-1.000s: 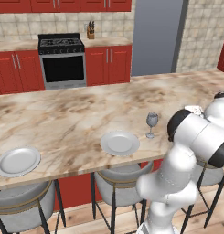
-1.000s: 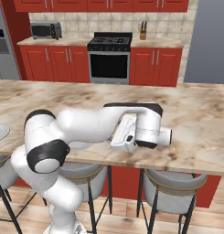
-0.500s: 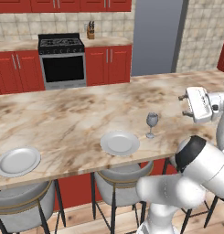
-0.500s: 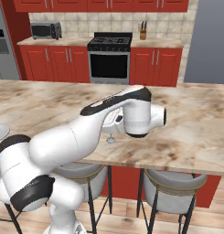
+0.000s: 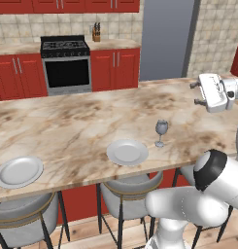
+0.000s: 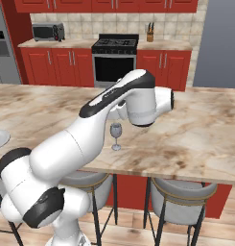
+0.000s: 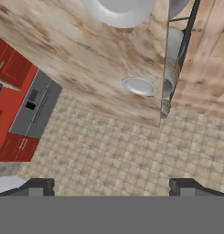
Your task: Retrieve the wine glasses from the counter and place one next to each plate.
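Observation:
One clear wine glass [image 5: 161,131] stands upright on the long marbled bar top [image 5: 67,121], just right of the nearer plate [image 5: 127,152]. From the right base view the same wine glass [image 6: 116,134] is seen beside my forearm. A second plate [image 5: 19,171] lies at the bar's left end. My gripper [image 5: 195,93] hangs in the air to the right of the glass and above it, open and empty, well apart from it. In the hand view both plates [image 7: 139,86] [image 7: 120,11] lie far off on the bar, and the gripper [image 7: 112,187] is open.
Grey-seated stools [image 5: 127,194] stand under the bar's near edge. Behind the bar, a stove [image 5: 66,63] sits between red cabinets, with a knife block [image 5: 95,33] on the back counter [image 5: 115,44]. A microwave [image 6: 46,31] sits on that counter's left end. My white arm [image 6: 90,129] crosses the bar.
The arm has unfolded and swung the hand up and away to the right of the glass. The glass and both plates have stayed where they were.

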